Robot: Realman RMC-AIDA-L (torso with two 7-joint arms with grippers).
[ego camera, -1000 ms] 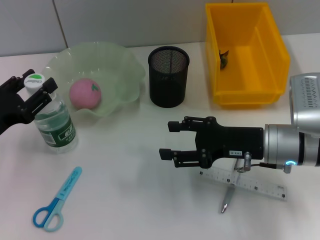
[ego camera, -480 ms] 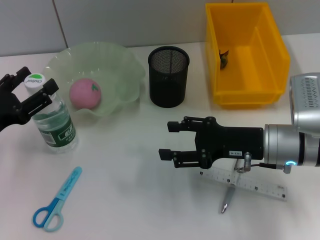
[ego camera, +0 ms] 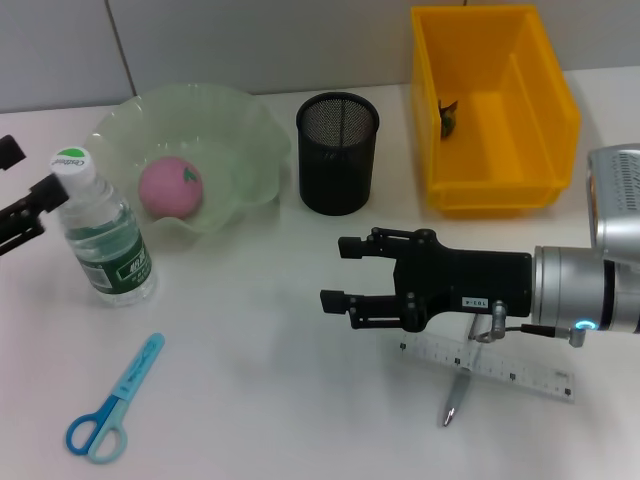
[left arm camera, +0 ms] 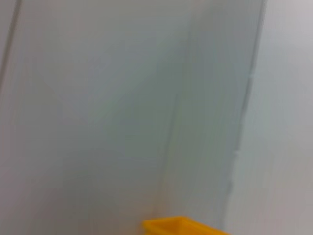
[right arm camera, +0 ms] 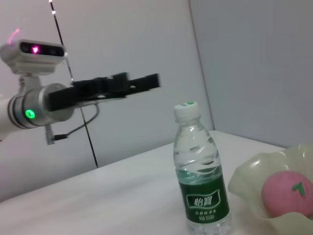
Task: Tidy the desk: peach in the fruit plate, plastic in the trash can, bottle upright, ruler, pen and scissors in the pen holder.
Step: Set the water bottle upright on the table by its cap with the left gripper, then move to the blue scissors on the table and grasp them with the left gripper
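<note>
Black right gripper (ego camera: 333, 272) hovers over the table (ego camera: 250, 330) in the middle, fingers spread wide, holding nothing. Ruler (ego camera: 500, 366) lies flat just in front of and under its wrist, with the pen (ego camera: 456, 395) crossing beneath the ruler, tip toward the near edge. Left gripper (ego camera: 18, 190) sits at the far left edge, fingers apart, just beside the bottle cap and not gripping it; in the right wrist view it (right arm camera: 142, 82) is clear of the bottle. Bottle (ego camera: 99, 233) stands upright, green label, white cap, near the plate. Peach (ego camera: 171, 186) sits inside the pale green fruit plate (ego camera: 250, 130). Black mesh pen holder (ego camera: 337, 153) stands between plate and yellow bin (ego camera: 545, 110). Small dark scrap (ego camera: 449, 115), hard to identify, lies in the bin. Blue scissors (ego camera: 110, 404) lie flat on the near left, well apart from both grippers.
</note>
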